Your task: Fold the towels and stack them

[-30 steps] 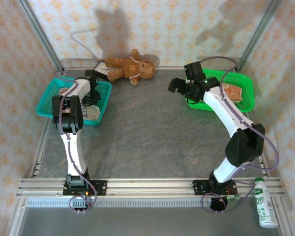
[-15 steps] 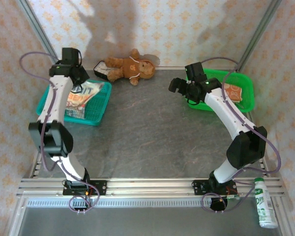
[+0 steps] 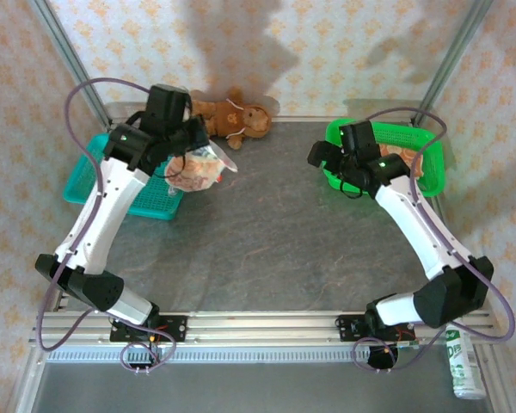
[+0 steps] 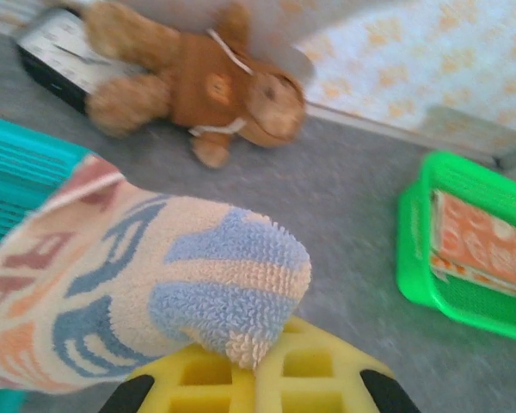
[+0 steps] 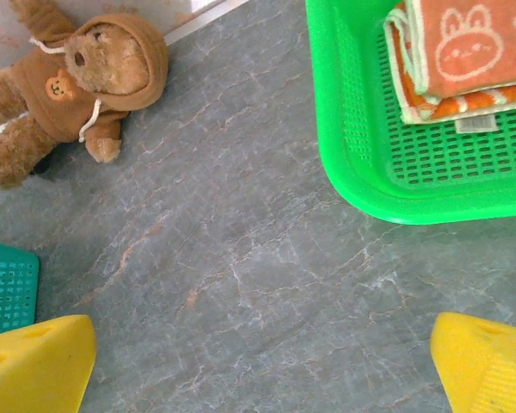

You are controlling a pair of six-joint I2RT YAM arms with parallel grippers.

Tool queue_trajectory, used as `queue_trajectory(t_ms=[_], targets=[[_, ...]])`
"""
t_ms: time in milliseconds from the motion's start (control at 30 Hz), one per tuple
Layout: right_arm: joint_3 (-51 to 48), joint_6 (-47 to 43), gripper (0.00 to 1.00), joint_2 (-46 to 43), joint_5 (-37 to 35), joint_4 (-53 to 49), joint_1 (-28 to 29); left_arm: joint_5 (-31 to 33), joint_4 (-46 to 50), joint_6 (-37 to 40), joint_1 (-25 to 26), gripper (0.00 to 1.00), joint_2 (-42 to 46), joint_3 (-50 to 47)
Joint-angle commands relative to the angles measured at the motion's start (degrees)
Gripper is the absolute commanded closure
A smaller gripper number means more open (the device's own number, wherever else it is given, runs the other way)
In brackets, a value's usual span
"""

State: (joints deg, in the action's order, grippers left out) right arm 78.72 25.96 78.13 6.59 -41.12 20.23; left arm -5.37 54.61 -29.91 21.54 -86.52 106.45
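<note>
Bright, even light, coming from above and the near side. In the top view, big soft arm shadows fall on the back wall [image 3: 241, 43], with fainter ones towards its right end. Shadows on the table [image 3: 258, 241] are weak, with no glare, and this view is sharp. The left wrist view is blurred: teddy bear [image 4: 198, 86] and green basket [image 4: 464, 249] smeared, close-up lettered towel [image 4: 138, 284] slightly soft. The right wrist view is crisp, table veining clear.
</note>
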Motion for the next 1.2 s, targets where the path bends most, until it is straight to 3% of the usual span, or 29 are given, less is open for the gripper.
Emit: queue_trajectory(t_ms=[0, 133, 400, 500, 600, 667, 700, 767, 800, 967, 1167], targets=[[-1.9, 0.5, 0.01, -2.9, -3.8, -0.7, 0.3, -0.4, -3.1, -3.9, 4.1, 1.00, 0.3, -1.1], [-4.1, 0.8, 0.01, -5.0, -4.2, -1.0, 0.3, -1.7, -5.2, -5.0, 7.5, 1.00, -5.1, 3.8], [-6.9, 0.8, 0.01, -8.1, -6.9, -0.9, 0.3, -5.1, -0.9, -4.5, 11.8, 1.00, -22.2, 32.4], [-7.2, 0.4, 0.01, -8.1, -7.5, -0.7, 0.3, -4.4, -0.3, -4.1, 12.2, 1.00, -23.7, 33.9], [-7.1, 0.4, 0.01, -7.5, -7.1, -0.2, 0.3, -1.5, -1.4, -3.9, 12.2, 1.00, -18.4, 22.1], [-7.0, 0.5, 0.01, -7.1, -6.6, 0.0, 0.3, -1.3, -7.3, -5.1, 12.2, 0.67, -11.4, 6.0], [-6.9, 0.3, 0.01, -6.8, -6.2, 0.1, 0.3, -0.7, -10.4, -5.7, 12.2, 0.58, -8.4, -1.4], [-6.5, 0.2, 0.01, -6.0, -5.4, 0.1, 0.3, 2.5, -14.8, -7.5, 11.7, 0.28, -1.5, -15.7], [-6.3, 0.2, 0.01, -5.7, -5.1, 0.2, 0.3, 3.3, -16.0, -8.2, 11.1, 0.24, 0.8, -20.8], [-6.3, 0.5, 0.01, -3.1, -2.1, 0.8, 0.3, 2.1, -18.7, -10.3, 6.5, 0.23, 8.8, -37.2], [-8.2, 1.5, 0.01, -0.2, 0.1, 2.7, 0.9, -1.7, -20.5, -9.8, 6.6, 0.26, 7.0, -42.3]])
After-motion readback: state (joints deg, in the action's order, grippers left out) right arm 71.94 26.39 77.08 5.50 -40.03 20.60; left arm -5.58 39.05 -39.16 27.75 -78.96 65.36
